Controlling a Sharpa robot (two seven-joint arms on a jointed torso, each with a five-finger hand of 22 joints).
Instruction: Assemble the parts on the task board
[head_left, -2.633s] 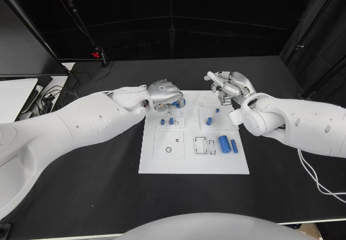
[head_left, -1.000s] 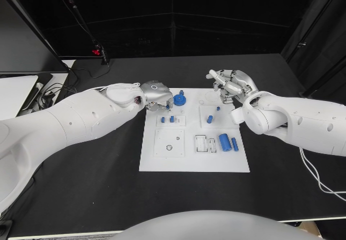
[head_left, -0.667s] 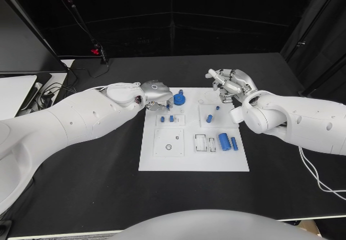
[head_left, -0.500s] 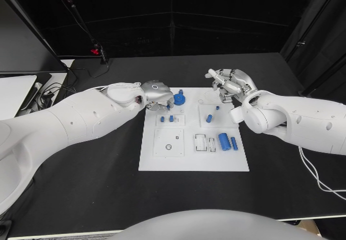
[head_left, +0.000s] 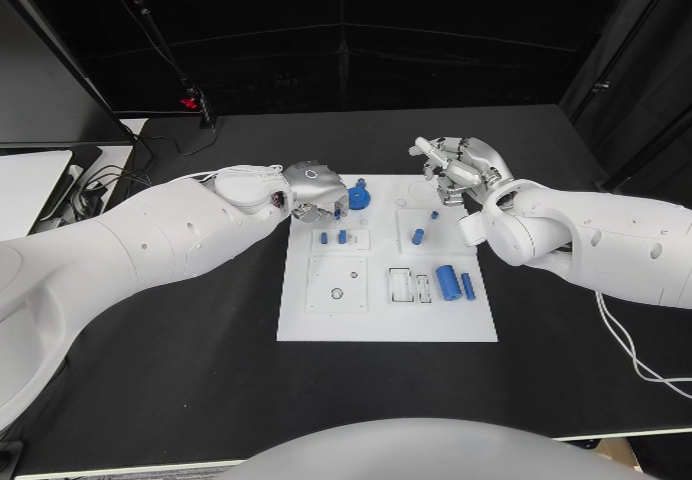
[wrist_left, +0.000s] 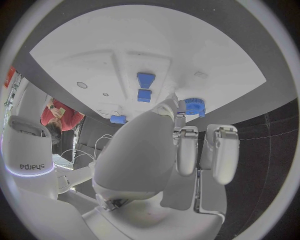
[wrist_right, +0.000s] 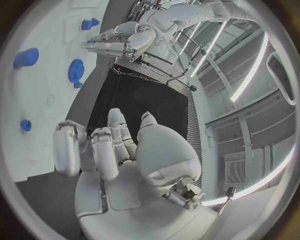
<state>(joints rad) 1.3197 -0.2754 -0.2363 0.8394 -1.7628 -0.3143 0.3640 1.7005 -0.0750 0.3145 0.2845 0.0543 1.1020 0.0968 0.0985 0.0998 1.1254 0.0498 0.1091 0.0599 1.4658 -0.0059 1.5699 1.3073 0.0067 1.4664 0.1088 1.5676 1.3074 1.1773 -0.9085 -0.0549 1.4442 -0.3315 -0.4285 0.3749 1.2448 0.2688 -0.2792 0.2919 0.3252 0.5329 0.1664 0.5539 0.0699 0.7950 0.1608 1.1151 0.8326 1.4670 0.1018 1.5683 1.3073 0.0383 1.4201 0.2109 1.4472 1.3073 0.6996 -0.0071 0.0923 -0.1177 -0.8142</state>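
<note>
Black tabletop (head_left: 173, 380) is carrying the white task board (head_left: 332, 325) at centre, with blue parts (head_left: 450, 285) lying on it and a blue gear (head_left: 359, 198) standing at its far edge. Left hand (head_left: 315, 190) is hovering beside that gear, fingers curled, holding nothing. Right hand (head_left: 459, 168) is hanging over the far right corner, fingers curled, empty.

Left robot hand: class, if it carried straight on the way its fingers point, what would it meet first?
Probably the blue gear standing at the far edge of the task board: the left robot hand points toward it in the head view, and the gear lies just past the fingertips in the left wrist view. Height is uncertain.
</note>
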